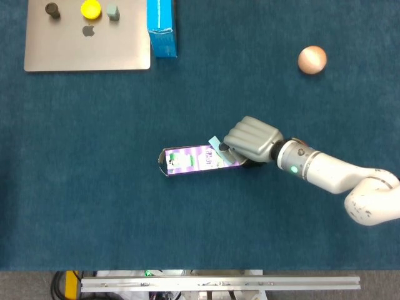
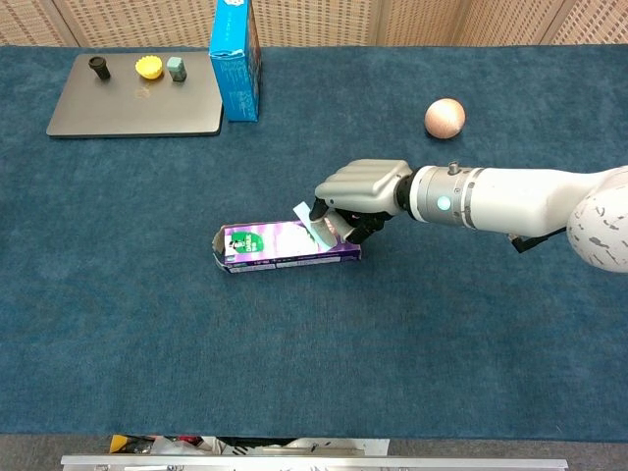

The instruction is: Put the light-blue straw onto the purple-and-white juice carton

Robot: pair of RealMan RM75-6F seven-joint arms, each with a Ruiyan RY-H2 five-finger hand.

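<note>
Reaching in from the right edge of the table, your right hand (image 2: 360, 191) hovered over the right end of the purple-and-white juice carton (image 2: 285, 247), its fingers curled downward and inward. Whether those fingers pinched the light-blue straw (image 2: 312, 225) or merely rested beside it could not be told from either view; the fingertips stood at the straw's right end. You had the straw lying slanted across the carton's upper right corner, one end poking past the carton's far edge, the other under your fingers. In the head view the same straw (image 1: 220, 150) showed as a pale strip between the carton (image 1: 197, 160) and your hand (image 1: 250, 139).

The carton lay flat on its side on the dark blue table cover (image 2: 147, 324), long axis running left to right, its left end appearing opened; what it held could not be seen.

Well apart, toward the far left, a grey laptop (image 2: 132, 108) lay closed, carrying a small dark object (image 2: 98, 67), a yellow cup-shaped piece (image 2: 149, 68) and a small grey-green block (image 2: 176, 68). Just beside the laptop's right edge stood an upright blue box (image 2: 235, 59). A pinkish ball (image 2: 444, 118) sat far right.

Your left hand appeared in neither view.
</note>
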